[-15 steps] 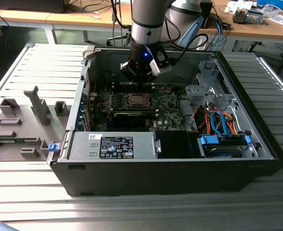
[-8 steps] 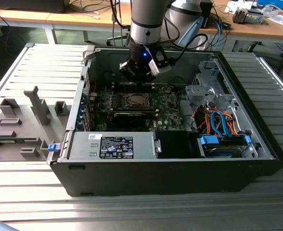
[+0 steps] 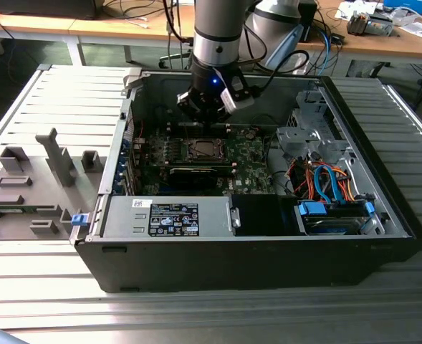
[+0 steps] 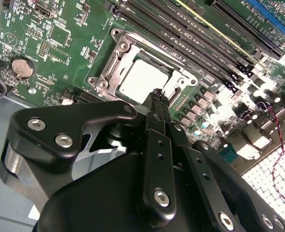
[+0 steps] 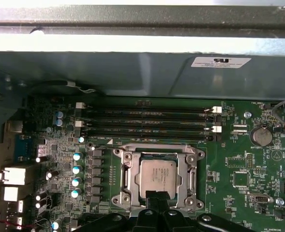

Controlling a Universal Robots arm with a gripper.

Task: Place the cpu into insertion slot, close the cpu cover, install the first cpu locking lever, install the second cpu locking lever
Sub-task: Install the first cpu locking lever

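Note:
The cpu (image 5: pixel 157 175) lies flat in the insertion slot (image 3: pixel 190 149) on the green board, its silver top showing in both wrist views. The cpu cover (image 5: pixel 124 179) lies down around the cpu (image 4: pixel 142 79) as a silver frame with its centre cut out. My gripper (image 4: pixel 157 93) is shut with nothing in it. Its tips hover just over the edge of the cover (image 4: pixel 114 72) nearest the wrist. In the exterior view the gripper (image 3: pixel 209 115) hangs inside the open computer case, above and slightly behind the cpu (image 3: pixel 204 150).
Long memory slots (image 5: pixel 147 123) run beside the socket, towards the case's back wall (image 5: pixel 142 72). A memory module, the power supply (image 3: pixel 168 215) and a drive bay with coloured cables (image 3: pixel 325 186) crowd the case. A grey fixture tray (image 3: pixel 31 186) sits on the exterior view's left.

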